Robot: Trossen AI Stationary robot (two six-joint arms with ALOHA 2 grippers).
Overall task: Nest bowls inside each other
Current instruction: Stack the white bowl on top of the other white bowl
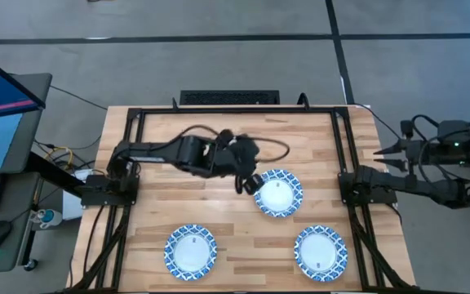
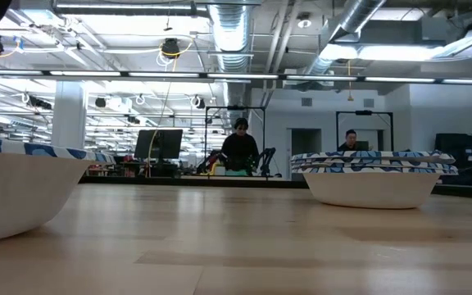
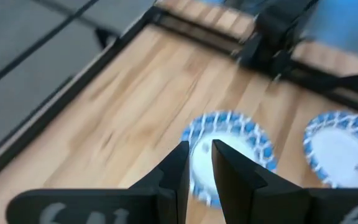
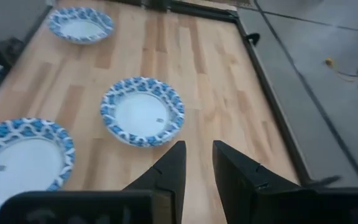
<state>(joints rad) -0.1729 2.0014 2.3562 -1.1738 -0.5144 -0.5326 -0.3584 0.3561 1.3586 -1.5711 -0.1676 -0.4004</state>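
My left gripper (image 1: pixel 249 183) hangs over the middle of the light wooden table (image 1: pixel 178 204), fingers nearly closed and empty, just beside a stack of blue-and-white patterned shallow bowls (image 1: pixel 278 193). Two more such bowls sit near the front edge (image 1: pixel 191 250) (image 1: pixel 321 252). My right gripper (image 4: pixel 196 163), narrowly parted, holds nothing beyond the right edge.

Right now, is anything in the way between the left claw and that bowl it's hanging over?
Nothing visible: the left gripper is beside the rim of the far bowl, with bare table around.
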